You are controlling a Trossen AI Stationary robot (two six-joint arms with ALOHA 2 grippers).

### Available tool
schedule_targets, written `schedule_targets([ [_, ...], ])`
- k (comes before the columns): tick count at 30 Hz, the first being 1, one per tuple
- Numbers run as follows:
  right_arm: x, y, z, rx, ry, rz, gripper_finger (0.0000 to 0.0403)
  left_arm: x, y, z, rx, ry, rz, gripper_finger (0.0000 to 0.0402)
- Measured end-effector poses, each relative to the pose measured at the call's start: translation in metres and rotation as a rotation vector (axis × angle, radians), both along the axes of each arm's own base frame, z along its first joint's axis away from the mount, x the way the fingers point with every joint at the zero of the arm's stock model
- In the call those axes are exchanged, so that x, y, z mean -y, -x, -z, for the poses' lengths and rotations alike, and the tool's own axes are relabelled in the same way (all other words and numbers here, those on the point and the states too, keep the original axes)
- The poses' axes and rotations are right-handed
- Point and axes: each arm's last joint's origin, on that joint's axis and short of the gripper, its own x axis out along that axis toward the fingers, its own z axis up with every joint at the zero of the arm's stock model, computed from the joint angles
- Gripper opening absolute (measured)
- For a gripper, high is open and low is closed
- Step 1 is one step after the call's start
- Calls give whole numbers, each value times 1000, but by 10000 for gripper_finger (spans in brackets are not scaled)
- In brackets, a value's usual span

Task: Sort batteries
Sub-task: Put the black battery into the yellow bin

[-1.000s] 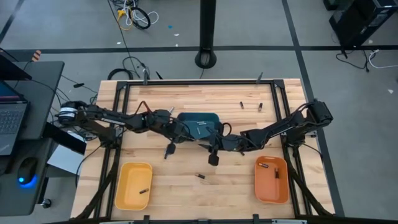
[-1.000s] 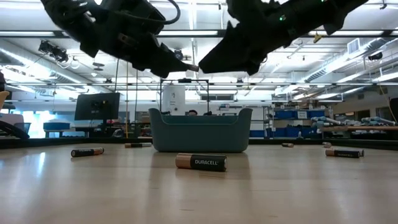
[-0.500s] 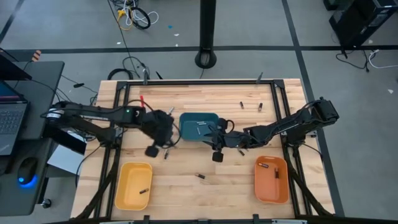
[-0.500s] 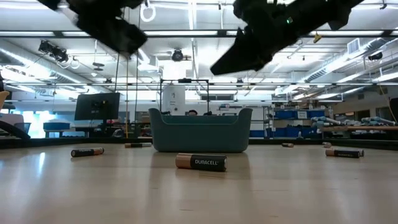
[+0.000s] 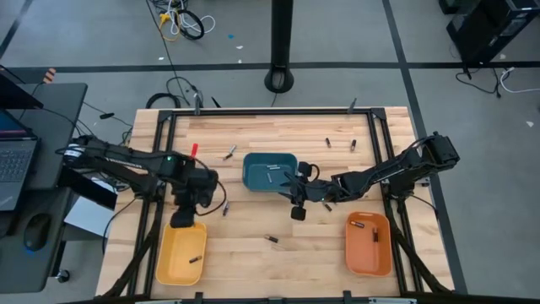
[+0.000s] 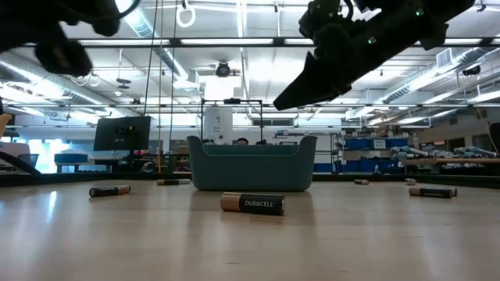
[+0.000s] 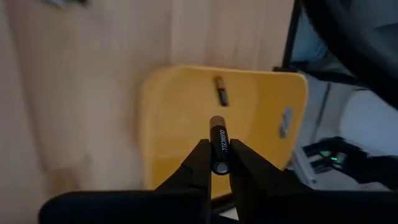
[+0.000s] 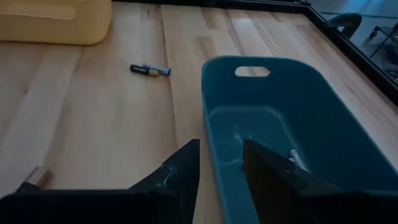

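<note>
Overhead, we see the left gripper (image 7: 220, 169) poised above the far edge of the shallow yellow plastic tray (image 5: 180, 252) at the near left of the pale wooden table (image 5: 312, 245), its fingers (image 7: 198, 163) pinched on a slim dark battery with a copper end (image 7: 219, 144); one more small dark battery (image 7: 220, 91) lies inside that tray. We find the right gripper (image 8: 220, 163) near the table's middle, just to the right of the deep teal plastic bin (image 5: 270, 171) and above its rim, its fingers parted with nothing between them. Inside the bin lie a few small cells (image 5: 270, 167). Loose batteries are spread over the table: a black and copper one (image 6: 251, 204) near the middle toward the near side, another (image 5: 224, 208) just right of the left gripper, one (image 5: 229, 152) to the far left of the bin, and two (image 5: 341, 142) at the far right. At the near right, we see the shallow orange plastic tray (image 5: 369, 246) holding two dark cells (image 5: 375, 236).
</note>
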Motion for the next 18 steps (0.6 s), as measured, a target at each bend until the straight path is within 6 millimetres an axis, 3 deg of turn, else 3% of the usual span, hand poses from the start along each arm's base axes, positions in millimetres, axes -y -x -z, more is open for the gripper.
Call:
schedule_targets([
  [4,3,2,4,-4,10,2,131,18,1,10,-40,54,-25,42],
  [12,3,3,6,-15,18,-18,132,49,9,54,-62,121,-46,42],
  [18,3,3,6,-13,9,-18,132,56,19,74,-74,134,-62,42],
])
